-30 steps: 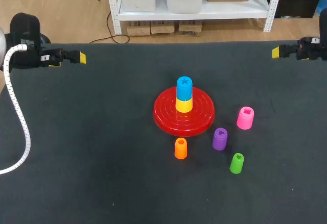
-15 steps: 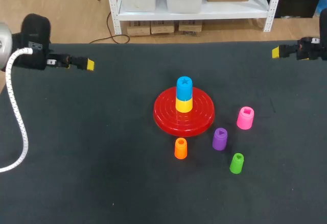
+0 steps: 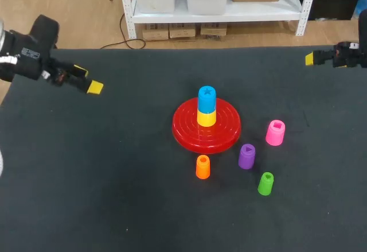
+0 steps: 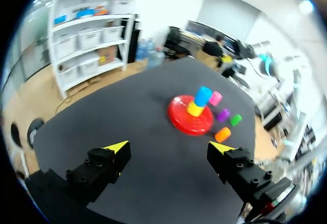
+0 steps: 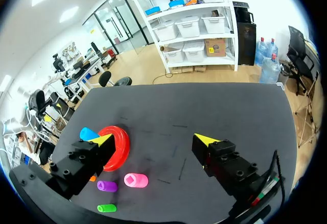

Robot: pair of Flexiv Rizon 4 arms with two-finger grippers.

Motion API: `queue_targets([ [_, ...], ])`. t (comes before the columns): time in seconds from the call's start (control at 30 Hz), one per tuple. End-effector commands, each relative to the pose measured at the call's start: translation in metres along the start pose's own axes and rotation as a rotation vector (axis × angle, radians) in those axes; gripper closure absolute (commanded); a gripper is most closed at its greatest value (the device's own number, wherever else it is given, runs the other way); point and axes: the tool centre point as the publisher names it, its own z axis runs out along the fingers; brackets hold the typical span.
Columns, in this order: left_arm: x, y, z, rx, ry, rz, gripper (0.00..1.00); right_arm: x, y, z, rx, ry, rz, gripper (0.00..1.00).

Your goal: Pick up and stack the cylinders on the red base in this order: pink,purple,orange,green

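A: Where are the pieces placed?

B: The pink cylinder [image 3: 276, 132] is stood on the worktop [image 3: 114, 177] just beside the red base [image 3: 221, 131], to its right. The purple cylinder [image 3: 246, 156], orange cylinder [image 3: 202, 167] and green cylinder [image 3: 265, 183] are set in front of the base. A yellow cylinder [image 3: 206, 117] with a blue cylinder [image 3: 207, 97] on it is already seated at the centre of the base.

A: And the pincers?

B: The left pincer [image 4: 168, 147] and right pincer [image 5: 153, 140] are both held wide open and empty, well apart from every piece.

A: What could be spoiled?

B: If pink is lowered off-centre onto the blue cylinder, the column could be toppled. Purple could also be knocked, since it is stood near pink.
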Motion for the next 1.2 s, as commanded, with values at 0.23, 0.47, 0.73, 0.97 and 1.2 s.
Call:
queue_targets([
  [0.23,0.018,-0.029,0.009,0.204,0.129,0.386,0.00,0.000,0.000,-0.001,0.001,0.001,0.000,0.00],
  [0.47,0.031,-0.050,0.023,0.217,0.148,0.487,0.00,0.000,0.000,-0.001,0.001,0.001,0.000,0.00],
  [0.73,0.031,-0.049,0.031,0.182,0.134,0.525,0.00,0.000,0.000,-0.001,0.001,0.001,0.000,0.00],
  [0.97,0.028,-0.049,0.036,0.241,0.074,0.517,0.00,0.000,0.000,-0.001,0.001,0.001,0.000,0.00],
  [1.2,0.028,-0.059,0.040,0.281,0.093,0.593,0.00,0.000,0.000,-0.001,0.001,0.001,0.000,0.00],
])
